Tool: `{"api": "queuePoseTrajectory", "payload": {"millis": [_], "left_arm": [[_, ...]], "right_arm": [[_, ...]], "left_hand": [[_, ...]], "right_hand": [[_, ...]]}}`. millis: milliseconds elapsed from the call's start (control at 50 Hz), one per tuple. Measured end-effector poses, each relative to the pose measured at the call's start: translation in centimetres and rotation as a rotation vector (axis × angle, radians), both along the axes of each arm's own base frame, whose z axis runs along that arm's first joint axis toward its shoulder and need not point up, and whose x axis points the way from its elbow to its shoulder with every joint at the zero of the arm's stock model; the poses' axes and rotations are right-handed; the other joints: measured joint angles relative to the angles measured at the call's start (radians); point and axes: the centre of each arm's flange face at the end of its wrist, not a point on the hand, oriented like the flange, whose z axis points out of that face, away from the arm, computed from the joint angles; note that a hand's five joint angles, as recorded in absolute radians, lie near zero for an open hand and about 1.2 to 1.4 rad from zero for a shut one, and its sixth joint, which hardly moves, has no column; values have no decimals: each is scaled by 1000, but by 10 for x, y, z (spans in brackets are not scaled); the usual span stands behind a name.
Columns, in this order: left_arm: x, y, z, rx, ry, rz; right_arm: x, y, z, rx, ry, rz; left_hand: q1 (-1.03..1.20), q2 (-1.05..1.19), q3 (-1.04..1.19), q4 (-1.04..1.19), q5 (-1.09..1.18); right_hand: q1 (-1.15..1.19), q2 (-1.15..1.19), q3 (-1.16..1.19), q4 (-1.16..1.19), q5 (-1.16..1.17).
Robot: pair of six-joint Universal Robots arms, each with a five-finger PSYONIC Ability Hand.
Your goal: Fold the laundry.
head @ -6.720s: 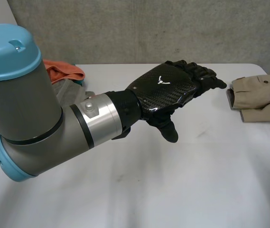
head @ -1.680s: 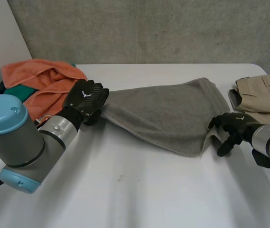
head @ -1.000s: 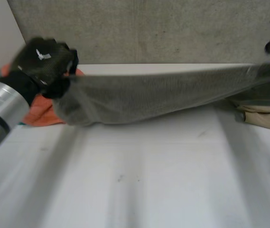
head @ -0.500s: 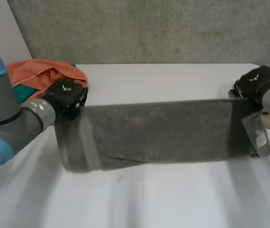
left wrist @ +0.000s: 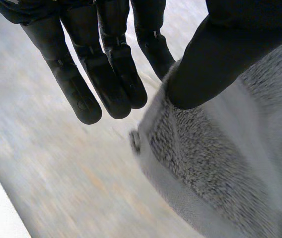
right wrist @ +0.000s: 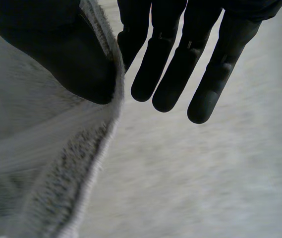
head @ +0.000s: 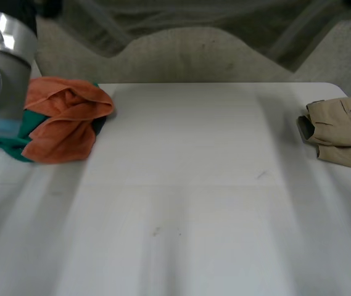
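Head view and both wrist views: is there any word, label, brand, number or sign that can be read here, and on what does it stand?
None: no text can be read on the grey towel, the orange cloth, the folded beige garment, the white table, the left hand or the right hand.

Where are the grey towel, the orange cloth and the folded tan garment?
grey towel (head: 181, 12), head view, middle of its held-up span
orange cloth (head: 64, 120), head view, middle of the crumpled heap
folded tan garment (head: 342, 132), head view, its top layer
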Motion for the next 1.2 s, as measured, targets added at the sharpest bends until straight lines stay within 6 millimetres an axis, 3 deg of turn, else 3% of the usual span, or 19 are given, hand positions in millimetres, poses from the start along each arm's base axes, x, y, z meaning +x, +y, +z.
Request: {"api": "queuePoseTrajectory", "payload": {"millis": [80, 100, 140, 240, 340, 400, 540, 580, 660, 920, 1040, 1120, 1200], "left_arm": [[2, 5, -49, 160, -48, -1], [3, 8, -65, 210, -63, -1], [4, 10, -83, 262, -80, -1], [4, 19, -144, 434, -136, -4], [3, 23, -179, 527, -169, -10], [3, 24, -188, 551, -176, -10], [6, 26, -188, 559, -176, -3], [7, 27, -186, 562, -176, -2], [9, 30, -182, 576, -178, -1], [13, 51, -170, 637, -194, -6], [19, 83, -146, 697, -239, -9], [30, 117, -131, 785, -344, 6], [42, 153, -132, 907, -510, 12]], "right_arm": [[2, 2, -44, 181, 43, 66], [3, 3, -62, 256, 59, 88], [4, 5, -81, 329, 75, 108], [7, 11, -162, 619, 122, 154], [4, 12, -211, 787, 113, 151], [-4, 8, -226, 860, 49, 131], [-26, 0, -232, 984, -142, 80], [-32, -2, -233, 1016, -176, 66], [-45, -4, -236, 1091, -225, 36], [-52, 7, -226, 1126, -214, 20], [-54, 35, -200, 1134, -53, 3], [-62, 73, -174, 1154, 181, -33], [-71, 111, -161, 1189, 389, -54]], "left_hand": [[0, 0, 0, 0, 0], [0, 0, 0, 0, 0], [0, 1, 0, 0, 0], [0, 1, 0, 0, 0], [0, 1, 0, 0, 0], [0, 1, 0, 0, 0], [0, 1, 0, 0, 0], [0, 1, 0, 0, 0], [0, 1, 0, 0, 0], [0, 1, 0, 0, 0], [0, 1, 0, 0, 0], [0, 1, 0, 0, 0], [0, 1, 0, 0, 0]], "right_hand": [[0, 0, 2, 0, 0], [0, 0, 2, 0, 0], [0, 0, 2, 0, 0], [0, 0, 3, 0, 0], [-7, -24, -28, -28, -21], [-263, -311, -319, -324, -312], [-470, -503, -526, -543, -546], [-418, -468, -481, -493, -482], [6, -22, -48, -58, -48], [8, 5, -2, -1, -27], [8, 5, -2, -1, -27], [8, 5, -2, -1, -26], [8, 5, -1, 0, -26]]}}
